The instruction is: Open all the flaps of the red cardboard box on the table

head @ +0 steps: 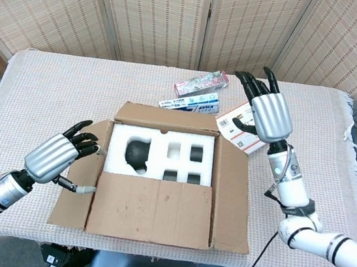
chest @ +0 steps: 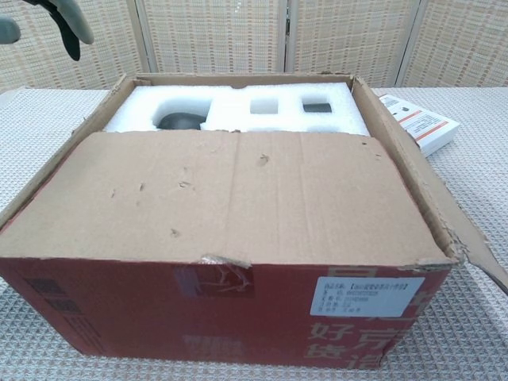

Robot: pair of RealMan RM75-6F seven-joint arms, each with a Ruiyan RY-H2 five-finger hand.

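Observation:
The red cardboard box [chest: 238, 309] stands mid-table with a white foam insert [head: 163, 150] showing in its back half. Its front flap [head: 152, 209] lies flat over the front half of the opening. The left flap [head: 80, 180] and right flap [head: 231, 193] are spread outward, and the back flap [head: 167, 117] leans away behind the box. My left hand [head: 57, 157] hovers over the left flap with fingers apart, holding nothing; its fingertips [chest: 70, 24] show in the chest view's top left corner. My right hand [head: 270, 113] is raised behind the box's right corner, fingers spread, empty.
Behind the box lie a colourful packet [head: 201, 84], a blue-and-white carton [head: 189, 103] and a white-and-red carton [head: 238, 128], the last just under my right hand. A black object [head: 138, 153] sits in the foam. A folding screen stands behind the table.

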